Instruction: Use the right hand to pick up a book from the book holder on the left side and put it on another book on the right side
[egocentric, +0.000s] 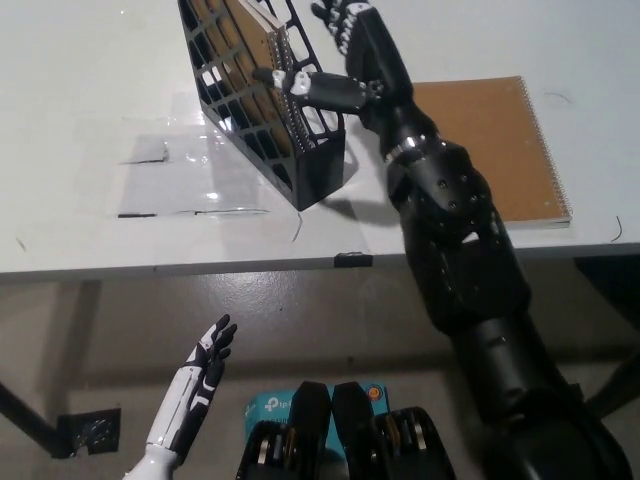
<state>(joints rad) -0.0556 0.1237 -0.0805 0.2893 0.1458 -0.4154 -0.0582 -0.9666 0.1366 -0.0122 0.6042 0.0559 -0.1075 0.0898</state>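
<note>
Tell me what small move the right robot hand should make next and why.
Probably move the open right robot hand further left over the top edge of the spiral-bound book in the black book holder. Its fingers are spread at the holder's right side and nothing is gripped yet. The brown notebook on the table lies bare. The left robot hand rests open below the table edge.

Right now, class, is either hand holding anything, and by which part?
Nothing is held. The right hand is open at the book holder; the left hand is open below the table.
</note>
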